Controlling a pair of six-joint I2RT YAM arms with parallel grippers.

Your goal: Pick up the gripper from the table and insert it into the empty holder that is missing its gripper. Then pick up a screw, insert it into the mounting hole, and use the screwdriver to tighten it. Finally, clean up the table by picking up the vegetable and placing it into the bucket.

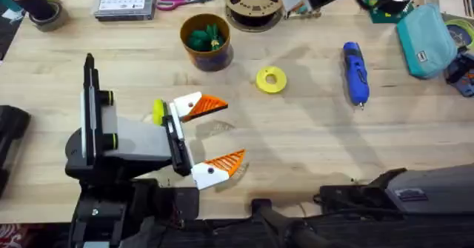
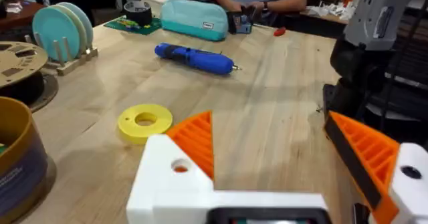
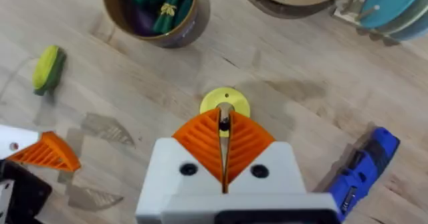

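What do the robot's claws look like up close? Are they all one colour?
No. Each gripper has white angular finger mounts with small round holes, tipped with orange ribbed wedge pads. The left gripper sits on a grey and black arm with yellow-green knobs; the right gripper matches it.

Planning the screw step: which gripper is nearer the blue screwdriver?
Right. The right gripper hangs close beside the screwdriver; the left gripper sits farther across the table, with the yellow ring ahead of the right gripper's fingertips.

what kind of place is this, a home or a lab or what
Most likely a robotics lab or maker workshop: a wooden workbench with a blue electric screwdriver, a filament spool and scissors along its far edge.
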